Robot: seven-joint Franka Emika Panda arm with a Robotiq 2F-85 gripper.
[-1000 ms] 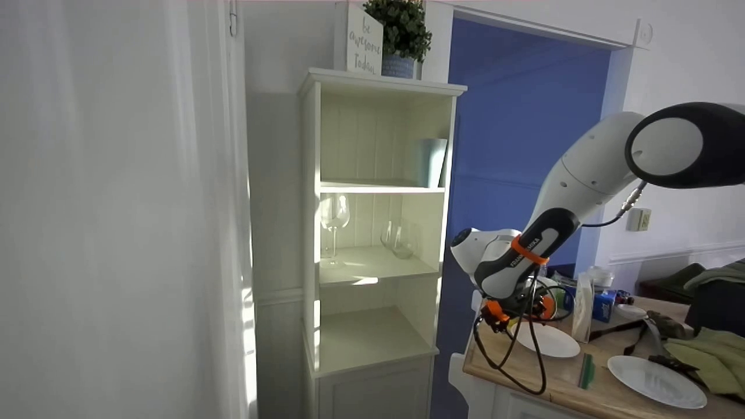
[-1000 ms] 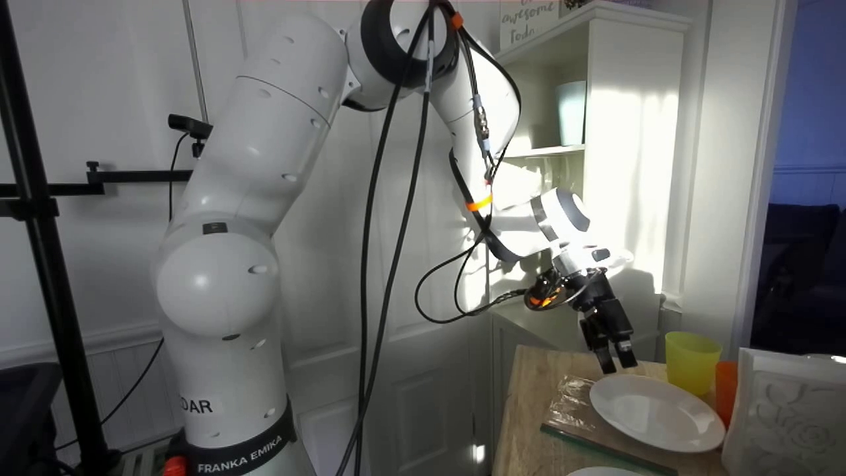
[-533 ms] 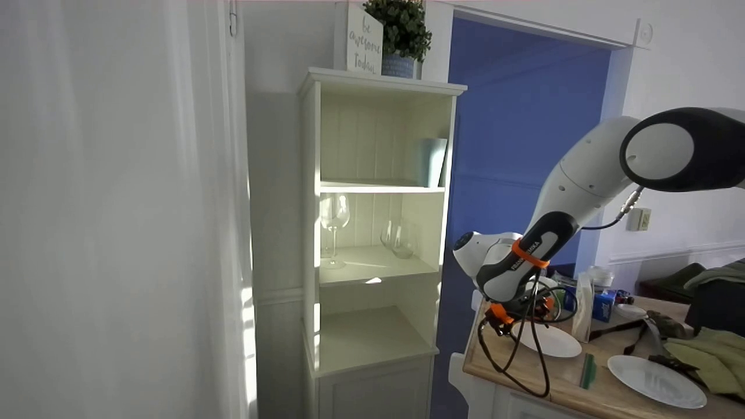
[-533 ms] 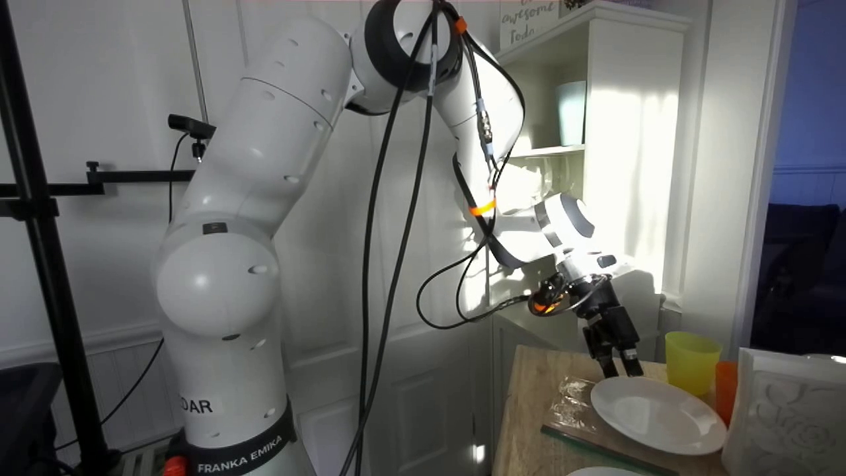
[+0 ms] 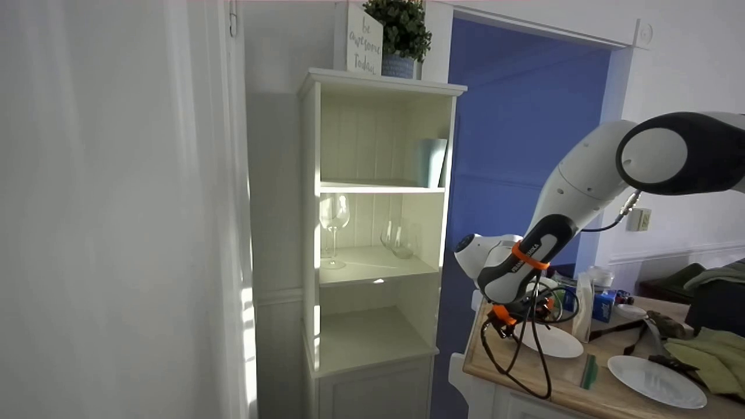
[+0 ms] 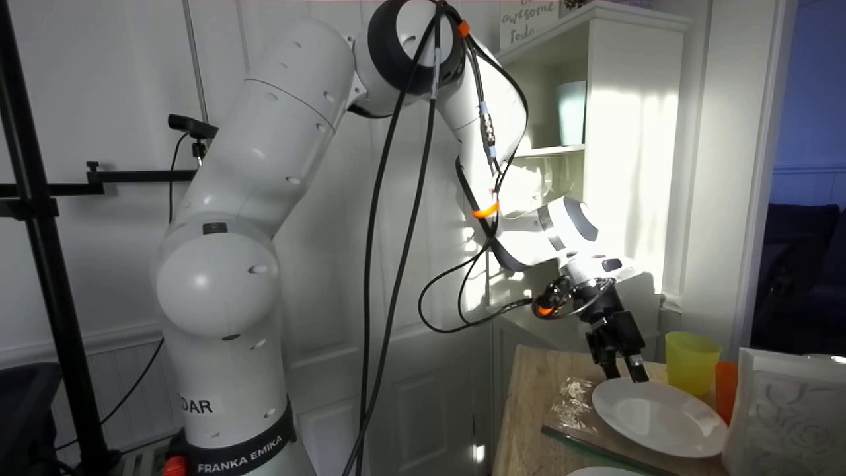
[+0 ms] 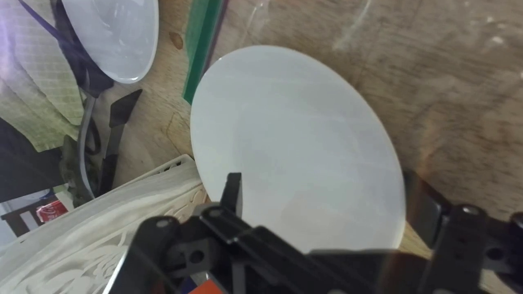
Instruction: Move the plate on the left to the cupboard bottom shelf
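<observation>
The arm stands arched, its forearm angled down. The gripper slants near the plate, fingers spread wide apart.

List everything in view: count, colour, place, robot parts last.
Counter: one, brown, in all views
Target plate: one, white, on counter
Other plate: one, white, on counter
Bag: one, green-edged, on counter
Cup: one, yellow, on counter
Unclear object: one, orange, on counter
Embossed panel: one, white, on counter
Box: one, blue, on counter
Cloth: one, green, on counter
Clutter: uncounted, mixed, on counter
Shelf unit: one, white, in exterior views
Bottom shelf: one, white, in unit
Glasses: several, clear, in unit
Tumbler: one, blue, upper unit
Sign: one, white, atop unit
Plant: one, green, atop unit
Stand: one, black, in an exterior view
Arm: one, white, over counter
Hand: one, black, open near target plate
</observation>
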